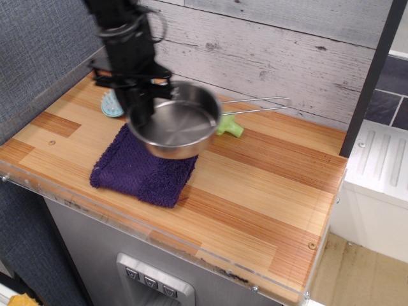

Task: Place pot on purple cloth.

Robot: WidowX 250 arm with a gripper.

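Note:
The shiny steel pot [175, 124] hangs in the air above the purple cloth [143, 169], its wire-loop handle [255, 105] pointing right. My gripper [141, 111] is shut on the pot's left rim and holds it up over the cloth's far half. The dark purple terry cloth lies flat on the wooden counter [255, 185] near the front left; its far part is hidden behind the pot.
A teal brush [113, 105] lies behind the cloth, mostly hidden by my arm. A small green object [229, 126] sits on the counter just right of the pot. A white plank wall is behind, a dark post [370, 76] at right.

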